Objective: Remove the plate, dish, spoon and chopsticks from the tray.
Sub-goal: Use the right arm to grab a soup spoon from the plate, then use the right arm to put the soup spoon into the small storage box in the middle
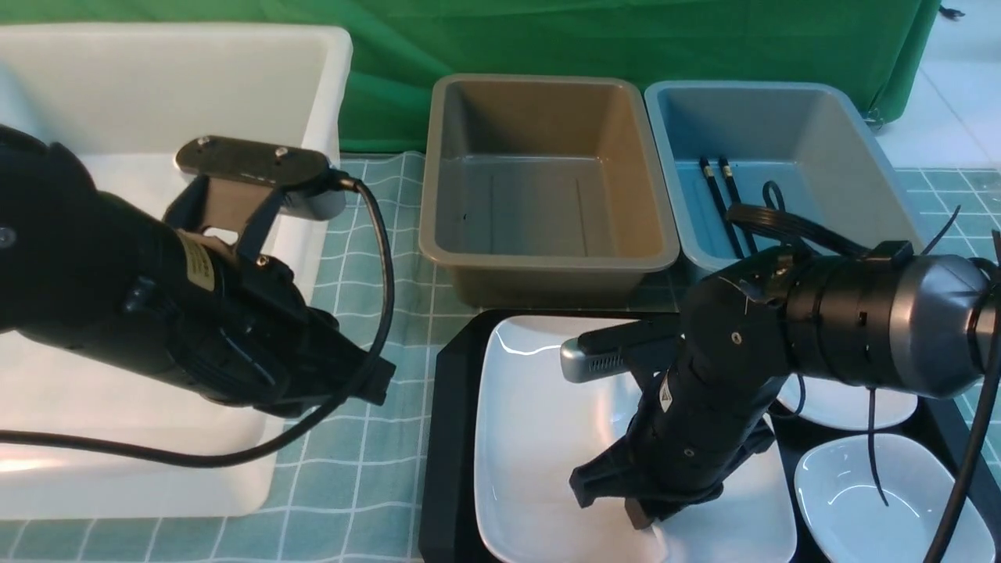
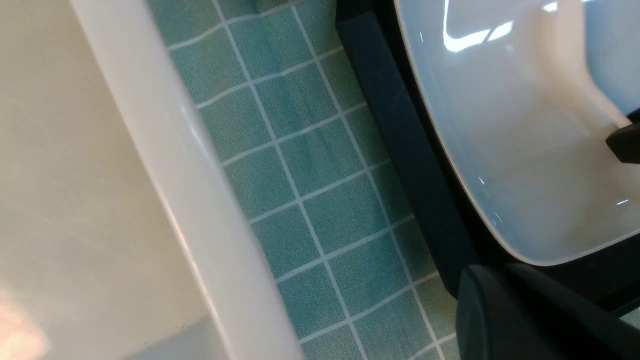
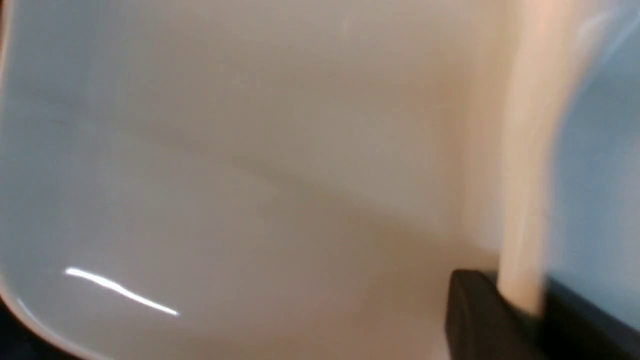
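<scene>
The large white plate [image 1: 539, 438] [image 2: 500, 125] [image 3: 250, 150] lies on the black tray [image 1: 450, 438] [image 2: 400, 140]. My right gripper [image 1: 649, 512] [image 3: 520, 300] points down onto the plate and is shut on the white spoon [image 3: 525, 175] [image 2: 580, 60] by its handle; in the front view the arm hides the spoon. Two small white dishes [image 1: 852, 403] [image 1: 876, 500] sit on the tray's right side. The black chopsticks [image 1: 723, 203] lie in the blue tub [image 1: 782, 133]. My left gripper [image 1: 375, 379] [image 2: 500, 272] is shut and holds nothing, hanging over the cloth just left of the tray.
A big white tub [image 1: 156, 86] [image 2: 150, 150] stands on the left, close beside my left arm. A brown tub [image 1: 547, 180] with nothing in it stands behind the tray, with the blue tub to its right. A green checked cloth [image 1: 375, 469] covers the table.
</scene>
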Robot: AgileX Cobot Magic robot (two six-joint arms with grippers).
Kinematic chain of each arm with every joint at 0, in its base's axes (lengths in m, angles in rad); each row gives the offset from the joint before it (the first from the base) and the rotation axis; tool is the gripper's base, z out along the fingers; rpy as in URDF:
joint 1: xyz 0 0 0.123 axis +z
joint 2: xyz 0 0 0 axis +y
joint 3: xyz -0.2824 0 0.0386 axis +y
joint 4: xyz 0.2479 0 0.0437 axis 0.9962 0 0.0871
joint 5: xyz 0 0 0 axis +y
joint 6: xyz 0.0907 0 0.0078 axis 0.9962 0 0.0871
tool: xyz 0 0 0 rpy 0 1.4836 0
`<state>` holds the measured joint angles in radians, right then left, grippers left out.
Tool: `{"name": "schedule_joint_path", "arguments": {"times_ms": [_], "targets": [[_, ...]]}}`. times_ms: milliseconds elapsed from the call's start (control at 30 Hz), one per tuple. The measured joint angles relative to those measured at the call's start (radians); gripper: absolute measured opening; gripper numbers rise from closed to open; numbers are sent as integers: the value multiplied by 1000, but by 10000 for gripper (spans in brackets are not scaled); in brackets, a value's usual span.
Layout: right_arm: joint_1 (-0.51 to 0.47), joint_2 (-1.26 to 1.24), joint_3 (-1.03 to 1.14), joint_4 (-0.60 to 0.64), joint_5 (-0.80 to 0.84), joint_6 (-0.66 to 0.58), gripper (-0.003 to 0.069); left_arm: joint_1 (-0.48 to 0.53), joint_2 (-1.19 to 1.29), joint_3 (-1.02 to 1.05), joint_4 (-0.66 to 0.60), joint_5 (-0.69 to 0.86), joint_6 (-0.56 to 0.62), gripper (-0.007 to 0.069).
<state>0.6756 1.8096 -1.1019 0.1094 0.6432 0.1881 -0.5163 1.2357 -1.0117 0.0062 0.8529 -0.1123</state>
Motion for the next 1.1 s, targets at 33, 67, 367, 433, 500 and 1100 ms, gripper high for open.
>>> {"name": "schedule_joint_path", "arguments": {"times_ms": [33, 67, 367, 433, 500, 1100], "targets": [[0, -6, 0, 0, 0, 0, 80, 0, 0, 0, 0, 0, 0, 10], [0, -35, 0, 0, 9, -4, 77, 0, 0, 0, 0, 2, 0, 10], [-88, -224, -234, 3, 56, -108, 77, 0, 0, 0, 0, 8, 1, 10], [-142, -174, -357, 4, 61, -128, 77, 0, 0, 0, 0, 8, 0, 10], [-198, -101, -495, 10, 63, -138, 77, 0, 0, 0, -6, 9, 0, 10], [-263, 540, -1348, 52, 488, -188, 453, 0, 0, 0, -42, 57, -2, 10]]}}
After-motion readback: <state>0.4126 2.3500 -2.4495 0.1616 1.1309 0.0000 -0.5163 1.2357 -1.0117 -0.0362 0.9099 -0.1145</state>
